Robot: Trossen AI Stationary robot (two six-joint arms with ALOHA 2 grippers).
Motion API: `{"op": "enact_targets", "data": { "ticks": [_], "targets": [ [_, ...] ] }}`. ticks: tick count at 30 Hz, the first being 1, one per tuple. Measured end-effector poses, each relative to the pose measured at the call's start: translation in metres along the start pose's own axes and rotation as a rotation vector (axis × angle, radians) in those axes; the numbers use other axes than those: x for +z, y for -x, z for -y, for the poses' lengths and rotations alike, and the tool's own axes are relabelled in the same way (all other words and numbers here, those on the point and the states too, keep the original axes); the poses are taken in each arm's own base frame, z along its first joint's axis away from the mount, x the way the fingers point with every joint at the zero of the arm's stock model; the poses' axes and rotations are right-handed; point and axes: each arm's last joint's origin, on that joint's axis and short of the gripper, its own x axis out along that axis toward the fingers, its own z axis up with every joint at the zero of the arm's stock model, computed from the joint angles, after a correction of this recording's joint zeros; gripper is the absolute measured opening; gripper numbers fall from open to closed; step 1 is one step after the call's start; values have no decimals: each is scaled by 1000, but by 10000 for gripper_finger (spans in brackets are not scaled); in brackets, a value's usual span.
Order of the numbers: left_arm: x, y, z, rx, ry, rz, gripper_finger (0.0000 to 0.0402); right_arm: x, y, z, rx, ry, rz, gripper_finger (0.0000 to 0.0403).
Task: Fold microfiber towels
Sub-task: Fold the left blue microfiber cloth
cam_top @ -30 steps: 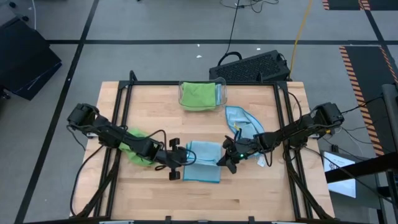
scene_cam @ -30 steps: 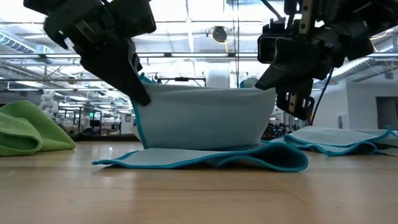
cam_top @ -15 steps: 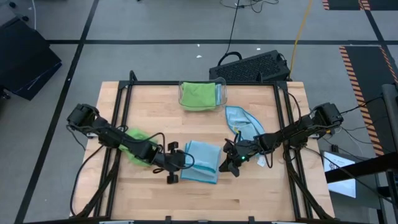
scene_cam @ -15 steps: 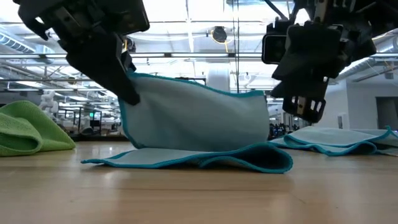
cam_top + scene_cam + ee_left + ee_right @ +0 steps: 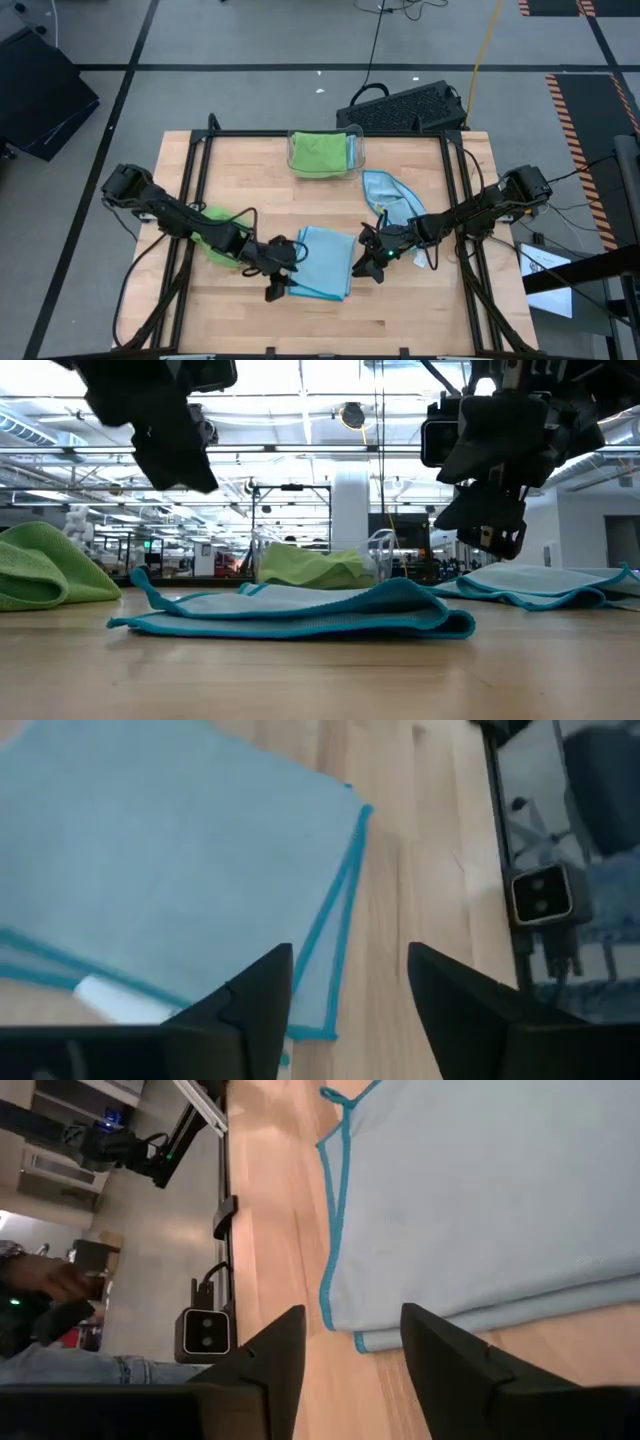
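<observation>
A light blue towel [image 5: 322, 263] lies folded over itself near the front middle of the table [image 5: 400, 310], and the left gripper [image 5: 281, 281] and right gripper [image 5: 372, 263] hang just above its two sides with fingers spread, gripping nothing. The step in hand looks like the end of one fold. The next move likely calls for another fold, or fetching the crumpled blue towel [image 5: 392, 197] or green towel [image 5: 213, 235].

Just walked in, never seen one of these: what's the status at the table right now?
Left gripper and right gripper open, holding nothing, flanking the folded light blue towel. Towel flat on table. Nothing in the way.
</observation>
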Motion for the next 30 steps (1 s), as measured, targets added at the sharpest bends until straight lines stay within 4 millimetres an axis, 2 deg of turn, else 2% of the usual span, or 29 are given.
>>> {"op": "enact_targets", "data": {
  "ticks": [3, 6, 8, 11, 15, 19, 25, 30],
  "targets": [
    [11, 14, -6, 16, 67, 59, 208, -1, 0, 3, -42, -63, 10, 156],
    [21, 27, -17, 63, 141, 115, 209, 3, 2, 10, -96, -226, 43, 156],
    [29, 30, -28, 89, 184, 145, 209, 8, 3, 14, -115, -331, 76, 159],
    [33, 30, -47, 136, 205, 126, 209, 18, 5, 15, -118, -392, 123, 173],
    [38, 21, -72, 131, 202, 64, 213, 40, 9, 19, -168, -444, 176, 200],
    [42, 13, -91, 140, 195, 44, 247, 56, 16, 30, -248, -485, 143, 230],
    [39, -3, -110, 176, 104, -11, 318, 58, 25, 47, -323, -530, 41, 255],
    [42, -13, -119, 177, 27, 10, 327, 58, 22, 55, -346, -499, 25, 258]
  ]
}}
